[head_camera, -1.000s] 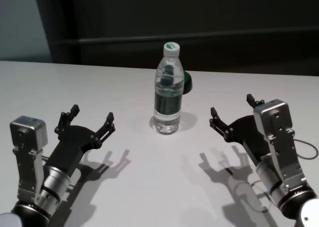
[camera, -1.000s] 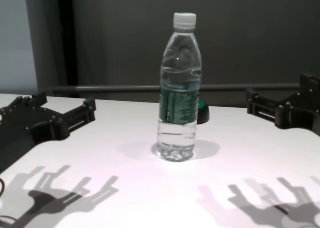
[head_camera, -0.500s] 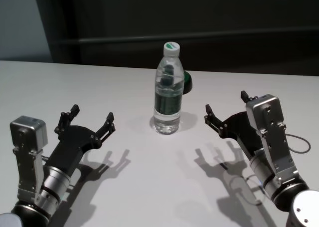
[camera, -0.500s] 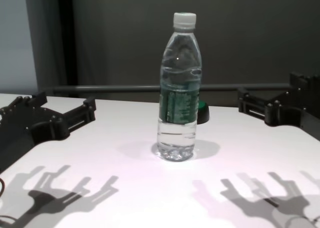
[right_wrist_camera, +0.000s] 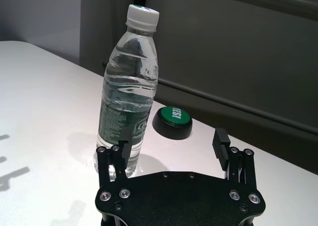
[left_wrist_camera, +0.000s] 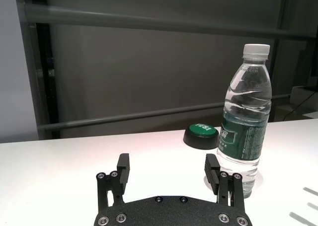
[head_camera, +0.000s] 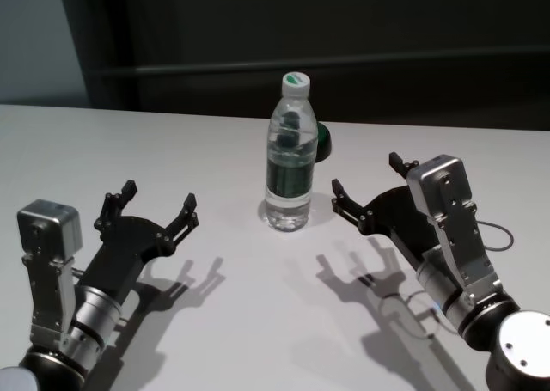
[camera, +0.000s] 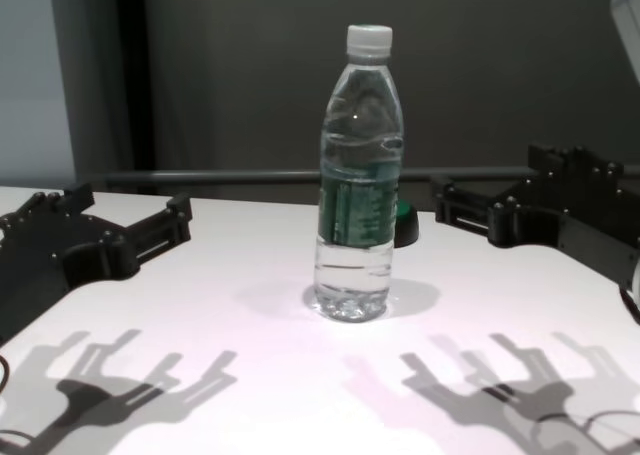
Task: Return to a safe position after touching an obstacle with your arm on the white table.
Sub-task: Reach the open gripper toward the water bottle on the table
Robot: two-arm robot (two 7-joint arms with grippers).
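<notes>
The obstacle, a clear water bottle [head_camera: 288, 161] with a white cap and dark green label, stands upright mid-table on the white table [head_camera: 258, 322]. It also shows in the chest view [camera: 357, 175], the left wrist view [left_wrist_camera: 246, 131] and the right wrist view [right_wrist_camera: 130, 97]. My right gripper [head_camera: 367, 174] is open and empty, held above the table just right of the bottle with a small gap; it shows in the chest view [camera: 488, 187] and the right wrist view [right_wrist_camera: 171, 139]. My left gripper [head_camera: 159, 195] is open and empty, well left of the bottle.
A small black-based button with a green top [head_camera: 323, 142] sits just behind the bottle to its right, also in the right wrist view [right_wrist_camera: 172, 121]. The table's far edge runs behind it against a dark wall. A thin cable loops by my right forearm [head_camera: 412, 309].
My right gripper has moved left across the table toward the bottle, still open. The left arm and the bottle have not moved.
</notes>
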